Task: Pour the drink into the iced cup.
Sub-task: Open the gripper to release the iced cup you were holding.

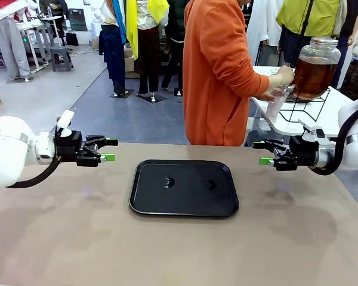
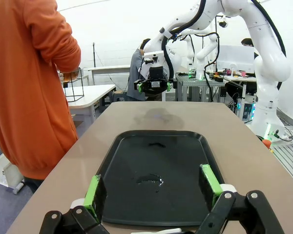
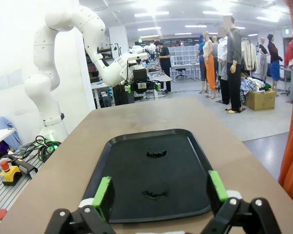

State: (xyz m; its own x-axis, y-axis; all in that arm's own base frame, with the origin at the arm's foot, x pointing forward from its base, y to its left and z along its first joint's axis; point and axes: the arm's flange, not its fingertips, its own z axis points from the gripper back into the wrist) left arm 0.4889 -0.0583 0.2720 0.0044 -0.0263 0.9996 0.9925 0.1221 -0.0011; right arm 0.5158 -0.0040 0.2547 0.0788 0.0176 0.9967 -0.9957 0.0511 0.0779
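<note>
The drink (image 1: pixel 313 76) is amber liquid in a large lidded glass jar on a wire stand on a white side table (image 1: pixel 286 122), beyond the far edge. A person in an orange top (image 1: pixel 218 71) holds a clear cup (image 1: pixel 277 100) at the jar's spigot; I cannot tell whether it holds ice. My left gripper (image 1: pixel 110 149) hovers open and empty left of a black tray (image 1: pixel 185 201). My right gripper (image 1: pixel 261 152) hovers open and empty to the tray's right. In the left wrist view the green pads (image 2: pixel 94 190) frame the tray (image 2: pixel 185 161). The right wrist pads (image 3: pixel 217 187) do the same (image 3: pixel 127 161).
The tray carries two small wet spots (image 1: pixel 167 182) and nothing else. Bare brown tabletop (image 1: pixel 65 238) surrounds it. The person stands at the far edge, turned toward the side table. The two grippers face each other across the tray.
</note>
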